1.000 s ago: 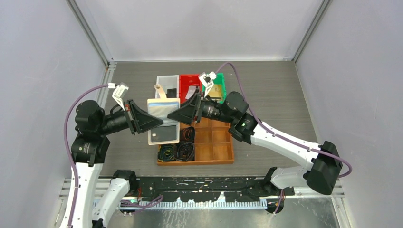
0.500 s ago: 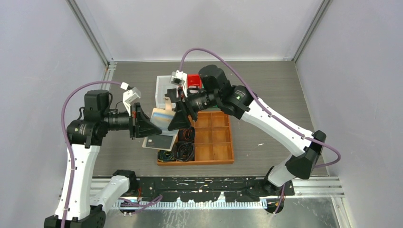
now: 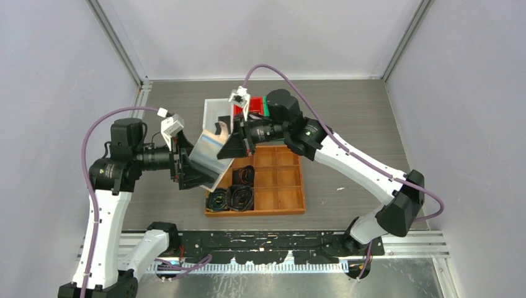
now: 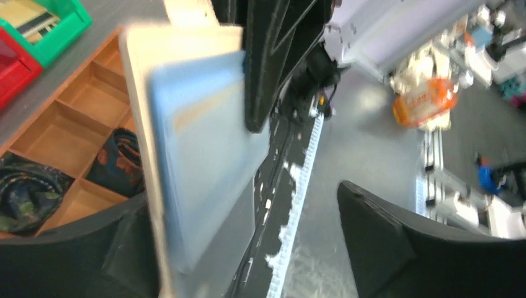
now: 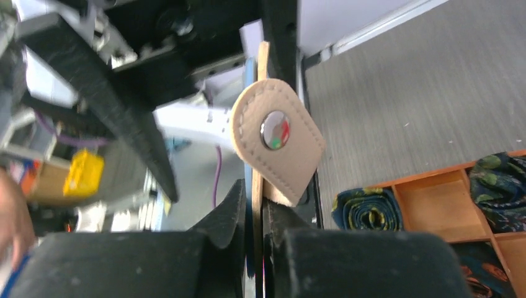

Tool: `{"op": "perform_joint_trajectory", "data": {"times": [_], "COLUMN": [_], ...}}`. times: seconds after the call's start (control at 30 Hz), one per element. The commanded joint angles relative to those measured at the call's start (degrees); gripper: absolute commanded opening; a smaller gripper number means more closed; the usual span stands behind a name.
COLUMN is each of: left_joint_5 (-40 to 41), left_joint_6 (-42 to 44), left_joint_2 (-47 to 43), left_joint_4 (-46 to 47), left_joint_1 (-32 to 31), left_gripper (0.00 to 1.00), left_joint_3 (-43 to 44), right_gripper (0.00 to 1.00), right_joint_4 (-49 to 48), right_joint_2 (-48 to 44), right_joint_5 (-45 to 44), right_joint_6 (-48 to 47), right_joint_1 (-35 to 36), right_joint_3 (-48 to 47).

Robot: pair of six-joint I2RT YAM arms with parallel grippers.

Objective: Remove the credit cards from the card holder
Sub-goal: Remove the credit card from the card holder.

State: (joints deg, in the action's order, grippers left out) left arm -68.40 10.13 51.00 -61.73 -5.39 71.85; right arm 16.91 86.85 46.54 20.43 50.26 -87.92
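The tan card holder hangs tilted in the air above the table, between the two arms. My right gripper is shut on its upper edge, just beside the strap tab with its round snap. In the right wrist view the holder's thin edge runs down between the closed fingers of that gripper. My left gripper stands open, with the holder's pale blue inner pocket lying against its left finger and well clear of the other. No credit cards can be made out in the holder.
Below the holder lies a wooden divided tray with dark rolled-up patterned cloths in its left compartments. A white bin shows behind it. The red bin and green bin show in the left wrist view.
My left gripper has opened and let go of the holder. The right gripper has shut on its upper edge, and the holder has swung up to a steeper tilt.
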Motion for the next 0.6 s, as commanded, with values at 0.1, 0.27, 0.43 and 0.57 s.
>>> {"op": "perform_joint_trajectory", "data": {"times": [0.1, 0.27, 0.43, 0.57], "left_joint_5": [1.45, -0.15, 1.23, 2.45], "left_joint_6": [-34.10, -51.42, -57.74, -61.78], "left_joint_2": [-8.94, -9.66, -8.04, -7.59], "left_joint_4": [28.53, 44.82, 51.69, 56.42], "left_joint_1": [-0.07, -0.06, 0.09, 0.52], "left_gripper": [1.00, 0.93, 0.80, 0.68], "left_joint_3": [-12.41, -16.31, -16.41, -17.32], "right_gripper": [0.01, 0.01, 0.01, 0.01], "right_joint_4": [-47.64, -59.70, -62.34, -63.86], "right_joint_2": [-13.50, -16.39, -18.06, -19.12], "right_joint_5": [-12.45, -18.17, -19.98, -21.67], "right_joint_6": [26.76, 33.64, 35.03, 35.75], "right_joint_1": [-6.02, -5.93, -5.14, -4.46], "right_joint_3": [21.86, 30.39, 33.24, 35.37]}}
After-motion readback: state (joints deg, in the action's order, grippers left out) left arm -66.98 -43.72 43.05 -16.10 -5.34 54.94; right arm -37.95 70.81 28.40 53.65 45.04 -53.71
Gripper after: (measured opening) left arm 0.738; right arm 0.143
